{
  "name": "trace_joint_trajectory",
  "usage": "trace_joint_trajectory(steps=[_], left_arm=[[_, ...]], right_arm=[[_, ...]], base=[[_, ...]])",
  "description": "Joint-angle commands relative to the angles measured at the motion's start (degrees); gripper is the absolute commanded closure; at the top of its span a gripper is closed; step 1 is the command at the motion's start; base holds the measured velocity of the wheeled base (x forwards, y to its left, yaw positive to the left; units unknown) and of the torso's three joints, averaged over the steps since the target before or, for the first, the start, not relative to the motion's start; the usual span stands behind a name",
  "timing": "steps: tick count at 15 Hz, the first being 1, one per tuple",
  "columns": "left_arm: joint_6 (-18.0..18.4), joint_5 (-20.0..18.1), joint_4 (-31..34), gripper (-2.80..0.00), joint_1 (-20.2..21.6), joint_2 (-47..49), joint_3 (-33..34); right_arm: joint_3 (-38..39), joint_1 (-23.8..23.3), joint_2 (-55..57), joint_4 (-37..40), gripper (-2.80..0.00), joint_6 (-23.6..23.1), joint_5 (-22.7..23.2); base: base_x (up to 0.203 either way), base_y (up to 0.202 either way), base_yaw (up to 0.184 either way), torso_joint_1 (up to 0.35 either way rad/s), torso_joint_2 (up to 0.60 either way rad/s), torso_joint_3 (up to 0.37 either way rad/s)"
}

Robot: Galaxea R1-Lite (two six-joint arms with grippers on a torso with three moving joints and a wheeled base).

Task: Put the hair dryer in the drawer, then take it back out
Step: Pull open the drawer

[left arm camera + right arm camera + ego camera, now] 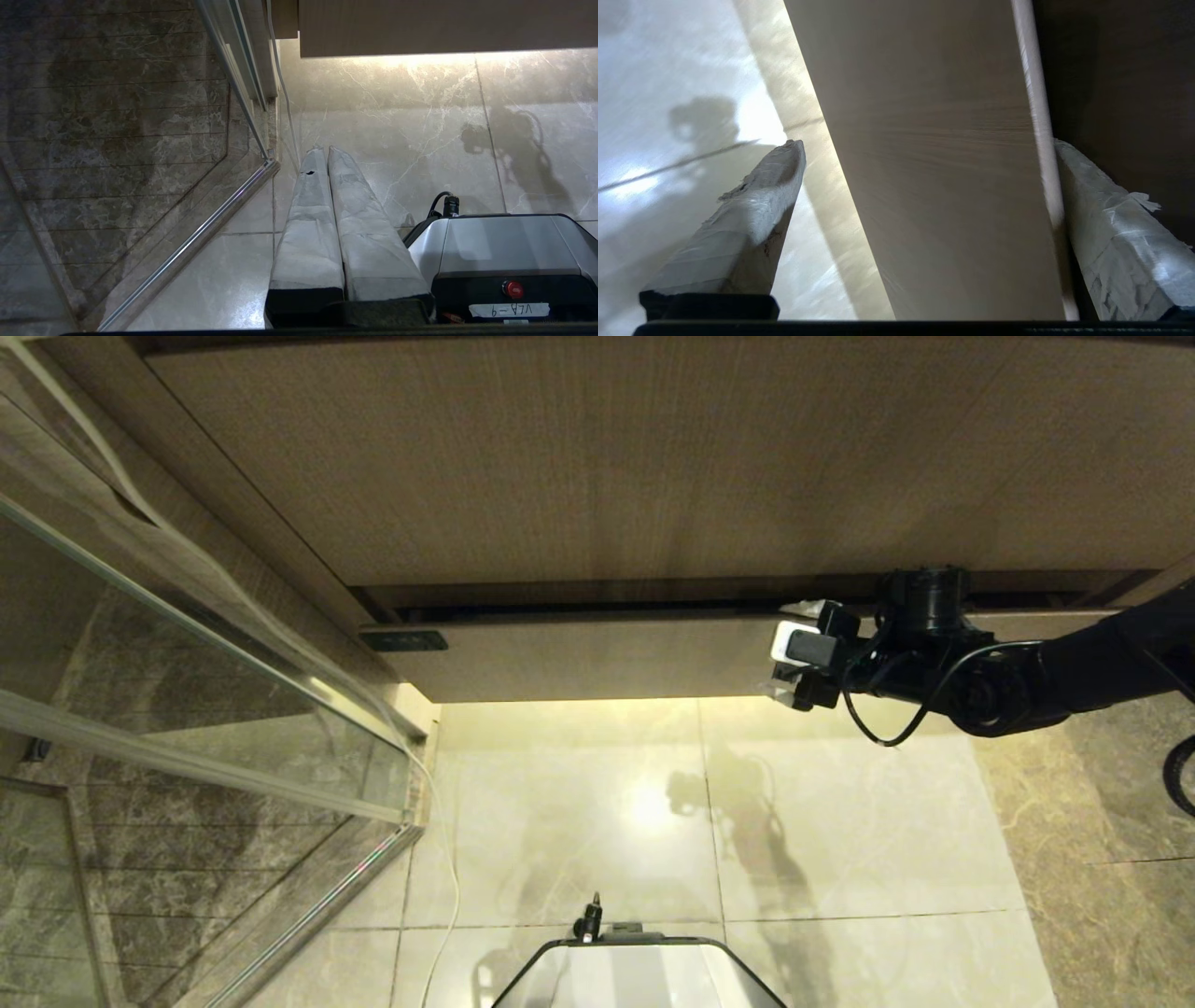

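Drawer (pixel 597 658) front, a wide shallow band of light wood grain with a small dark label (pixel 403 640) at its left corner, sits almost flush below the taller wood-grain panel (pixel 597 457), with only a thin dark gap showing along its top edge. No hair dryer can be seen in any view; whether it lies inside the drawer cannot be told. The right gripper (pixel 794 653) reaches in from the right of the head view on its black arm and is at the right part of the drawer front, its white-wrapped fingers (pixel 756 210) spread wide apart. In the right wrist view the drawer front (pixel 934 163) runs between the two fingers, one over the pale floor side and the other at the dark gap above the top edge; whether either finger touches the wood cannot be told. A black cable (pixel 882 709) loops below the wrist. The left gripper (pixel 327 161) is outside the head view; its wrist view shows it pointing down at the floor, its two wrapped fingers pressed together with nothing between them, beside the robot's grey base (pixel 504 242). A glossy marble tile floor (pixel 653 821) lies below the drawer, lit by a warm glow from under it. A glass shower partition (pixel 187 709) stands on the left.
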Motion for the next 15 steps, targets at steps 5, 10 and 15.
trace_joint_trajectory(steps=[5,10,15], left_arm=[[0.0,0.0,0.0,0.00,0.0,-0.1,0.0],[0.0,0.0,0.0,0.00,0.0,0.0,0.0],[0.0,0.0,0.0,0.00,0.0,0.0,0.1]], right_arm=[[0.0,0.2,-1.2,-2.1,-2.80,-0.5,0.1],[2.4,0.2,-3.4,0.4,-2.80,-0.4,-0.2],[4.8,0.2,-8.0,8.5,-2.80,-0.3,0.1]], base=[[0.000,0.000,0.000,0.000,0.00,0.000],[0.000,0.000,0.000,0.000,0.00,0.000],[0.000,0.000,0.000,0.000,0.00,0.000]])
